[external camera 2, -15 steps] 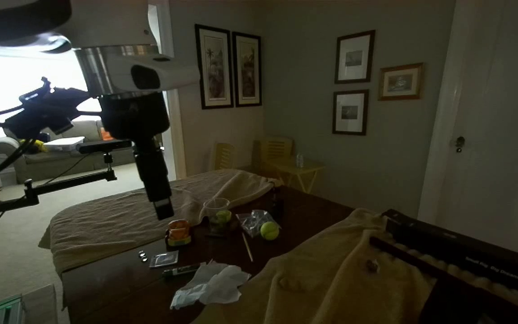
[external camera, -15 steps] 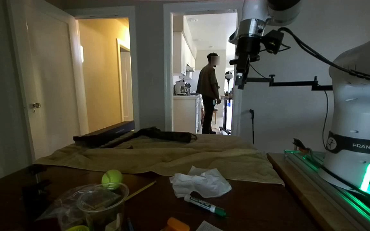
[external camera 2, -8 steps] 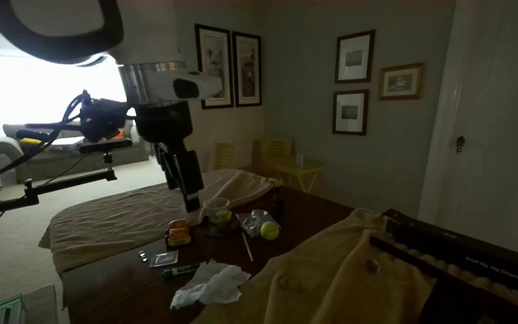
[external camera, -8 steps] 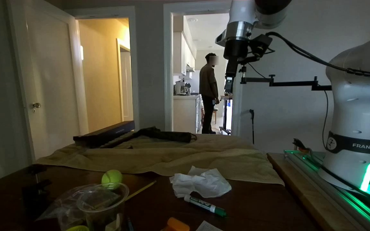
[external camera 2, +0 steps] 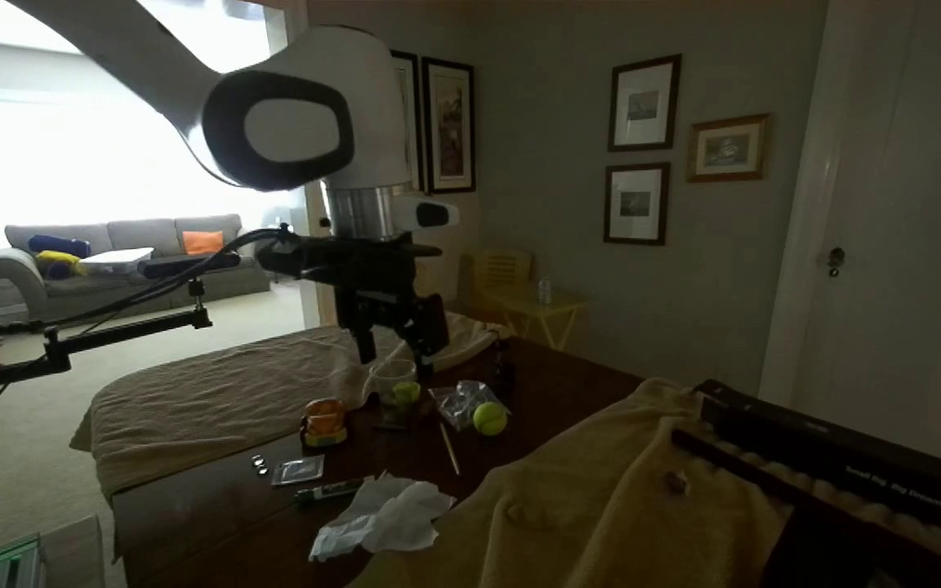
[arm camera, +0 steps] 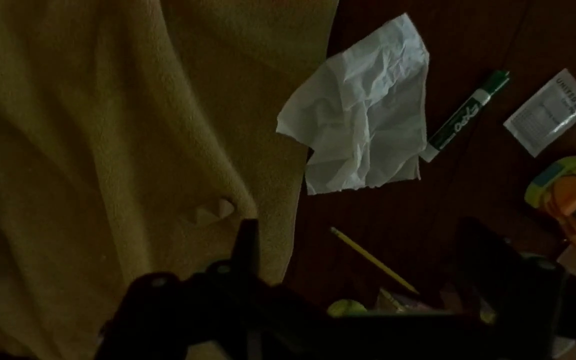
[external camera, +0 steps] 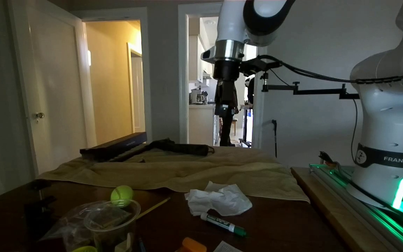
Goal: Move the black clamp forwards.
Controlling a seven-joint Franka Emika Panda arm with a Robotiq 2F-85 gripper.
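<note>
Far left, at eight o'clock in an exterior view, I'm watching the black clamp (external camera: 37, 214) standing on the table (external camera: 275, 224), long axis running upright, thin shaft pointing to twelve, a clear bag (external camera: 69, 220) lying just beside it at three. Next along, my gripper (external camera: 224, 111) is riding lower, toward eight o'clock of its spot half a second ago, fingers (external camera 2: 430, 333) hanging wide apart. Over right, only the wrist view is spelling out UNITED on a packet (arm camera: 550, 112)!
</note>
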